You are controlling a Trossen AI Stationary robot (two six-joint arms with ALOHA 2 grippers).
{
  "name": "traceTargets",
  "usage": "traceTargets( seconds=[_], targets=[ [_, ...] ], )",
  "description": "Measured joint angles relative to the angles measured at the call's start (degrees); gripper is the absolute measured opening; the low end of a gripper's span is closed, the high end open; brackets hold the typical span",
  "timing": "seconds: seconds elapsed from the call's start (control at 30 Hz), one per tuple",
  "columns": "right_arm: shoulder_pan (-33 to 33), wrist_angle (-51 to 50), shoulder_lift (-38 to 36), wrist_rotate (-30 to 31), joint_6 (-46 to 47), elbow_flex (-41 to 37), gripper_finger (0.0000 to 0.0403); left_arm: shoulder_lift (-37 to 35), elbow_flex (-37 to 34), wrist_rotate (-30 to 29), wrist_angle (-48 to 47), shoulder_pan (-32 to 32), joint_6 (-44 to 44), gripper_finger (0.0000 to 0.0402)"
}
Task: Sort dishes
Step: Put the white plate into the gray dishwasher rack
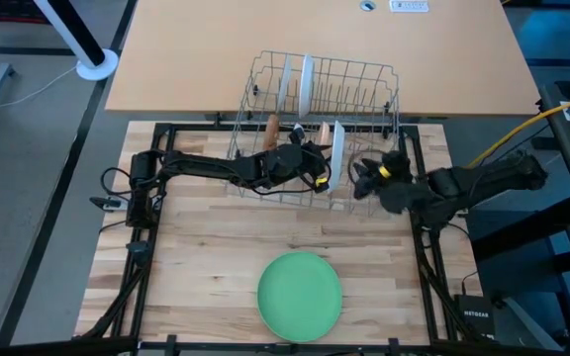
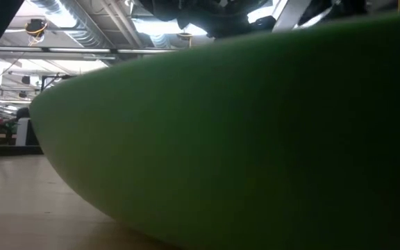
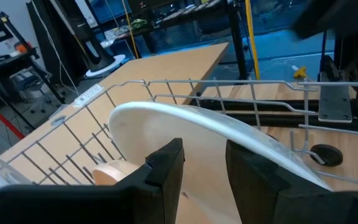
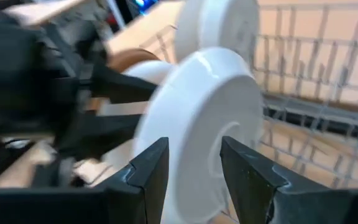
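Note:
A grey wire rack (image 1: 364,79) stands at the table's far side. Two white plates (image 1: 306,84) stand on edge in its far part and two brown ones (image 1: 273,127) nearer. Another white plate (image 1: 336,158) stands on edge at the rack's near side. My left gripper (image 1: 317,166) is open just left of this plate, whose face (image 3: 197,130) fills the view past its fingers. My right gripper (image 1: 361,178) is open just right of it, facing its underside (image 4: 204,106). A large light green plate (image 1: 300,295) lies flat near the table's near edge. My left gripper's open fingers (image 3: 253,174) stand before the white plate's face, below its rim (image 3: 166,112); I cannot tell whether they touch it. My right gripper's open fingers (image 4: 148,171) stand before the plate's underside; I cannot tell whether they touch it.
The rack's upright wires (image 3: 79,143) and rim (image 3: 229,84) stand close around both grippers. A tan plate (image 3: 107,171) stands behind the white one. The green plate (image 2: 242,132) fills the low view. Bare wood shows between rack and green plate.

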Motion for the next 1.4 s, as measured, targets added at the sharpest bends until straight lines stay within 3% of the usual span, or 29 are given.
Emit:
traceTargets(
  seconds=[0.37,0.53,1.0,1.4],
  targets=[
    [-17.0,0.1,1.0,-21.2,0.3,0.0,0.0152,-0.1,0.0,0.0,-0.3,-0.1,3.5,0.0115],
    [-20.3,-0.2,2.5,-22.6,-1.3,0.0,0.0152,-0.1,0.0,-0.2,-0.4,-0.1,5.3,0.0115],
    [-20.2,0.9,4.5,-23.0,-4.4,0.0,0.0152,-0.2,0.1,-2.2,-0.4,0.0,8.9,0.0115],
    [-20.2,8.3,2.1,-32.0,-4.6,0.0,0.0152,-0.2,0.1,-2.3,-0.5,0.0,9.0,0.0115]
  ],
)
